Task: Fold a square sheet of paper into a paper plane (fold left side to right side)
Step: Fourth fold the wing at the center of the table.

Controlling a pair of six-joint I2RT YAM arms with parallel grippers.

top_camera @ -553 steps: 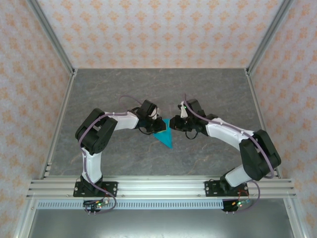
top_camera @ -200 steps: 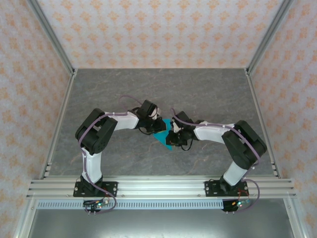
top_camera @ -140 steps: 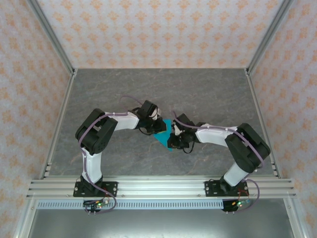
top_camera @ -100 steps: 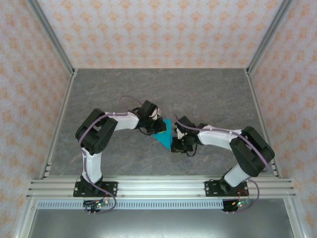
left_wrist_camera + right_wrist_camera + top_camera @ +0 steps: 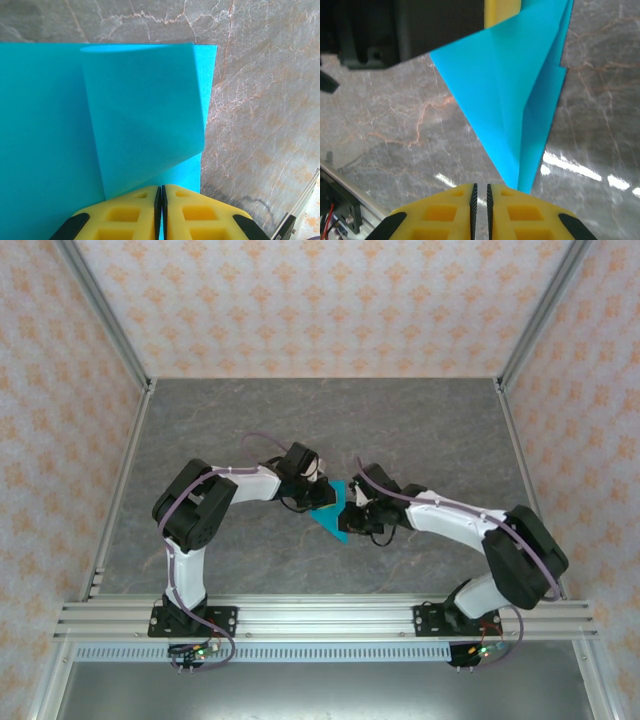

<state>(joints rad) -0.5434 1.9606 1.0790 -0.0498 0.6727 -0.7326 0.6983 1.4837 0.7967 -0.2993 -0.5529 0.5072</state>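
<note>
Grey marbled worktop [image 5: 430, 430] carries the folded cyan paper [image 5: 331, 516] at its centre, between the two arms. We see the left pincer [image 5: 161, 200] closed, pressing on the paper beside its raised flap. The right pincer [image 5: 480, 192] is slightly open, with the paper's narrow point just beside its tips.
</note>
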